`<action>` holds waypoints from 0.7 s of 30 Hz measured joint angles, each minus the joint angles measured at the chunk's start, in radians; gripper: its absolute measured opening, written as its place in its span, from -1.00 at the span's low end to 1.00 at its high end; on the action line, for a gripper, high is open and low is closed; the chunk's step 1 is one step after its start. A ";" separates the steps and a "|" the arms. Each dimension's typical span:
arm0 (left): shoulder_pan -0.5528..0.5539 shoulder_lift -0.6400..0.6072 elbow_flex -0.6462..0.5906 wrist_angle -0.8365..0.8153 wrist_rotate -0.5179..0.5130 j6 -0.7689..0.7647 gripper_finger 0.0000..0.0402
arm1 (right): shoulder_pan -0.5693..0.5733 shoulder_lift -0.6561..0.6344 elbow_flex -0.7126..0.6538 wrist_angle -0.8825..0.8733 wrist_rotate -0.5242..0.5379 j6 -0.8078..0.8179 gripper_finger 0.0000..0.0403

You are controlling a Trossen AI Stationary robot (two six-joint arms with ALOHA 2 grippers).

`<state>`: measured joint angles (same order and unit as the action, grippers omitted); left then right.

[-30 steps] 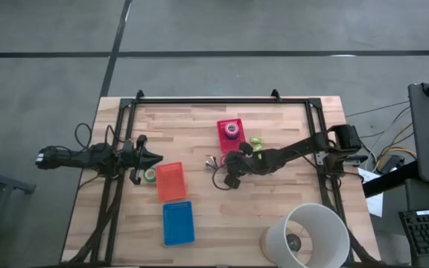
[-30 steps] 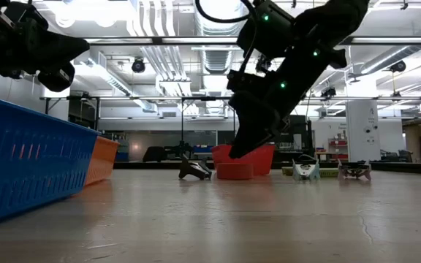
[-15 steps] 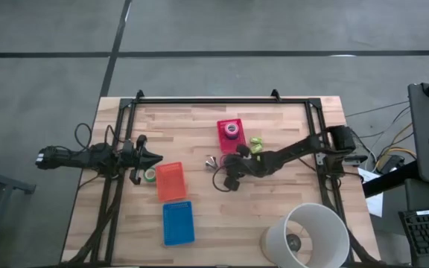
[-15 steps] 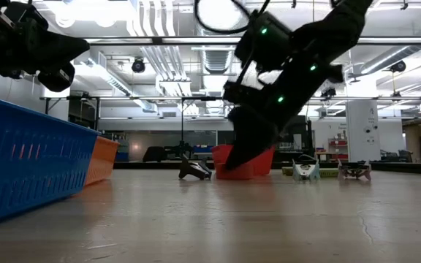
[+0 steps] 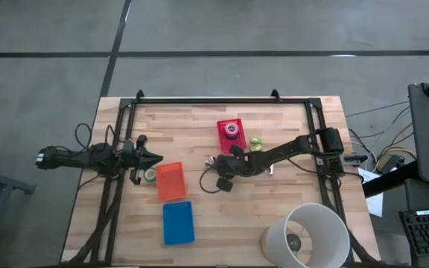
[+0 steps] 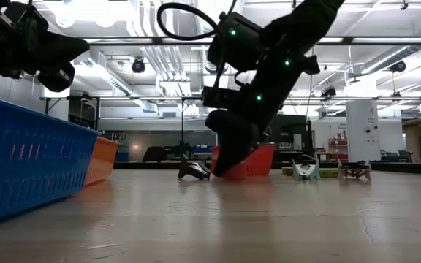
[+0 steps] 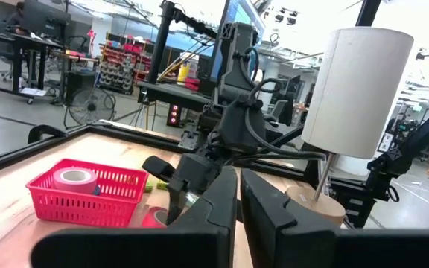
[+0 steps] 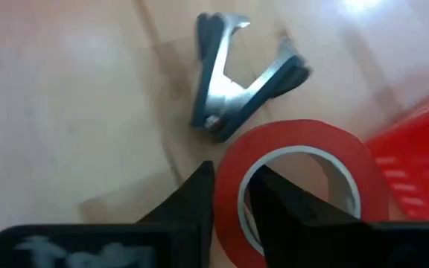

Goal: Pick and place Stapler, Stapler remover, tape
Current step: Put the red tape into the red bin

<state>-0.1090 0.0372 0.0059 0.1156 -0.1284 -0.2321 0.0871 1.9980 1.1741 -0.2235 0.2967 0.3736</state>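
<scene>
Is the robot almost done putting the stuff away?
Not nearly. One purple tape roll already sits in the pink basket. Right now the right claw is pinching the rim of a red tape roll. The staple remover and a green tape roll are both waiting on the table.

Red tape roll (image 8: 298, 186): lower part cut off by the right wrist picture's edge; near rim covered by the right end effector's (image 8: 231, 195) fingers, which pinch the ring wall. In the high view it is hidden under the same arm.

Red basket (image 8: 415, 179): only a blurred corner shows in the right wrist view.

Blue bin (image 6: 28, 157): cut off at the low picture's left edge; contents hidden by its wall.

Items toward the worktop's far edge (image 6: 307, 169): too small to identify.

White cylinder (image 5: 307, 234): cut off at the high picture's bottom.
</scene>
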 joint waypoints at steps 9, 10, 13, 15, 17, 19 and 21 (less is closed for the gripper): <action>0.000 0.000 0.000 -0.002 0.000 0.000 -0.88 | 0.011 -0.041 0.071 -0.041 -0.080 0.004 -0.81; 0.000 0.000 0.000 -0.003 0.000 0.000 -0.88 | 0.013 -0.054 0.078 -0.043 -0.076 -0.008 -0.80; 0.000 0.000 0.000 -0.005 0.000 0.000 -0.88 | 0.013 -0.094 0.099 -0.051 -0.029 -0.045 -0.76; 0.000 0.000 0.000 -0.004 0.000 0.000 -0.87 | 0.011 -0.123 0.104 -0.072 0.038 -0.061 -0.76; 0.000 0.001 0.000 -0.007 0.000 0.000 -0.87 | 0.001 -0.152 0.108 -0.074 0.097 -0.080 -0.77; 0.000 0.002 0.000 -0.007 0.000 0.000 -0.88 | -0.022 -0.172 0.106 -0.076 0.120 -0.074 -0.78; 0.000 0.002 0.000 -0.012 0.000 0.000 -0.89 | -0.055 -0.178 0.099 -0.087 0.119 -0.020 -0.78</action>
<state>-0.1092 0.0395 0.0059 0.1040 -0.1284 -0.2321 0.0316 1.8198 1.2728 -0.3102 0.4162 0.3540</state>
